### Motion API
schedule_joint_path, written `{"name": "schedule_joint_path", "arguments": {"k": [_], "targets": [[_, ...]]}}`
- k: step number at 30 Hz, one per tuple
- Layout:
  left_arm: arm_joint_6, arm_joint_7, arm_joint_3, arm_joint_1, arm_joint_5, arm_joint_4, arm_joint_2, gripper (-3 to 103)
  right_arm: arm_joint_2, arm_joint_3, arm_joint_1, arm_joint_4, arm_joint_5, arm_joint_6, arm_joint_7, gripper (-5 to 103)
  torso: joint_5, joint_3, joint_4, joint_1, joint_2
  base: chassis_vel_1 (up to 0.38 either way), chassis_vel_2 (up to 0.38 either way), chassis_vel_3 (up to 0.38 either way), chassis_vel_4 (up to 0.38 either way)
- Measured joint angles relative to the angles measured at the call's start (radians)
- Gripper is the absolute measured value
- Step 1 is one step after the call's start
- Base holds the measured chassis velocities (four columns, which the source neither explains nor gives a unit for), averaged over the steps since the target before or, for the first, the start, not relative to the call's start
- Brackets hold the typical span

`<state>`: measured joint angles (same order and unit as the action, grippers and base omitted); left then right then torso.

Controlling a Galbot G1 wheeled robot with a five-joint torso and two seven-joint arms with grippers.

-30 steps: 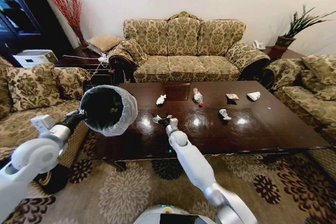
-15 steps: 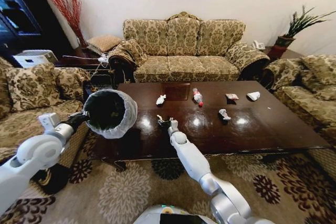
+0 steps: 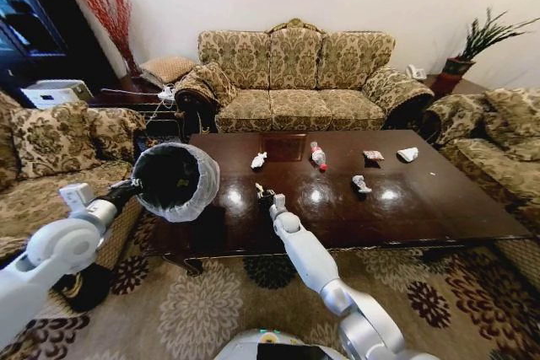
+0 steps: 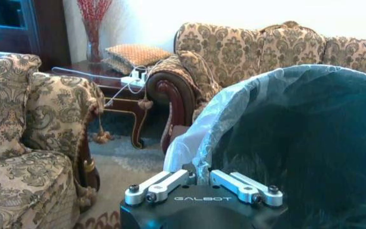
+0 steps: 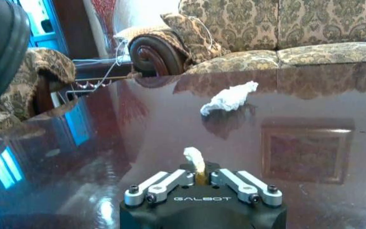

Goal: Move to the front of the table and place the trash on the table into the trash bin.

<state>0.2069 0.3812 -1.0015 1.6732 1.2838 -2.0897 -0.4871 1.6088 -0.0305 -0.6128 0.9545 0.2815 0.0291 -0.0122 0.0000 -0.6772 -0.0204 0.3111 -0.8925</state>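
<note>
Glossy dark wood table [image 3: 405, 208] with square inlay, paper wad [image 3: 258, 159], small bottle [image 3: 318, 155], wrappers [image 3: 373, 156], further white wads [image 3: 407, 154] scattered on top

The word "GALBOT" is showing in pale letters on the black body of the left gripper [image 4: 202, 177], just beside the bin [image 4: 310, 143], and again on the right gripper [image 5: 200, 177] above the table [image 5: 170, 124]. Nothing else is reading legibly.

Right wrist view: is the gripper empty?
No, the right gripper is shut on a small pale scrap just above the table.
</note>
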Motion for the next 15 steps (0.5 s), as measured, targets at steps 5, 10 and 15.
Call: {"name": "schedule_joint_path", "arguments": {"k": [5, 10, 15], "targets": [[-0.001, 0.0, 0.003, 0.003, 0.005, -0.001, 0.004, 0, 0.0, -0.001, -0.017, 0.045, 0.008, 0.009, 0.004, 1, 0.0, 0.0, -0.0001, 0.0, 0.0, 0.0, 0.0, 0.0, 0.0], [-0.001, -0.002, 0.018, 0.001, 0.029, 0.013, 0.019, 0, -0.009, -0.012, -0.106, 0.286, 0.034, 0.034, 0.033, 0, 0.0005, 0.0, -0.0003, 0.0, 0.0, 0.0, 0.0, 0.0, 0.0], [0.008, 0.004, 0.054, -0.001, 0.08, 0.058, 0.095, 0, -0.154, -0.022, -0.253, 0.744, 0.115, 0.089, 0.057, 0, 0.0001, 0.0, 0.0, 0.0, 0.0, 0.0, 0.0, 0.0, 0.0]]}}
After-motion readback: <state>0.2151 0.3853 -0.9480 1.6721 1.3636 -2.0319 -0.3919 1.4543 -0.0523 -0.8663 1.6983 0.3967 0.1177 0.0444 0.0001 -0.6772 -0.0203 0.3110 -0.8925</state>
